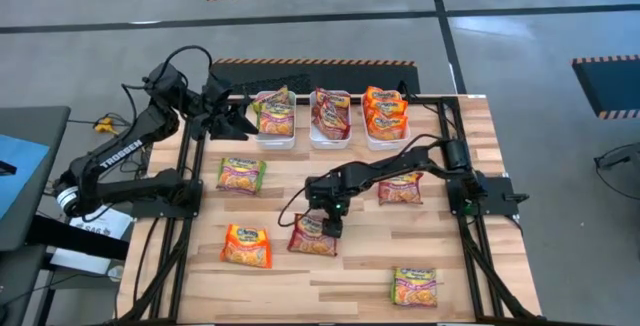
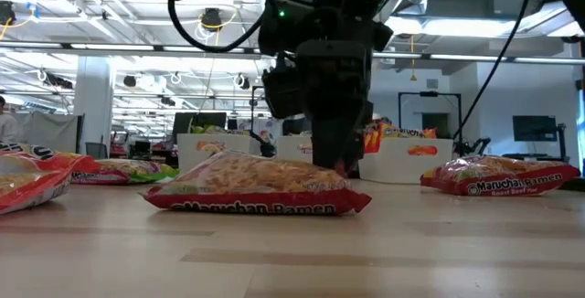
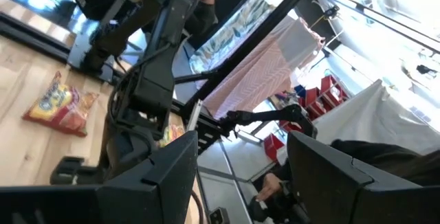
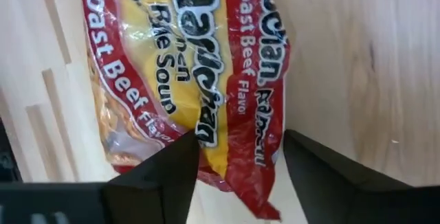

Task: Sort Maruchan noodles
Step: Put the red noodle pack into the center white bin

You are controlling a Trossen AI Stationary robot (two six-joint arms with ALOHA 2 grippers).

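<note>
Fingers on the right gripper [image 4: 237, 162] are spread wide, straddling the end of a red roast beef packet [image 1: 314, 234] mid-desk, not squeezing it yet. Looks maybe half done: three white bins [image 1: 329, 132] at the far edge already hold packets, but four more [image 1: 241, 175] lie loose on the desk [image 1: 350, 266] around it. Left gripper [image 1: 238, 121] hangs open too, just left of the bins, holding nothing.
</note>
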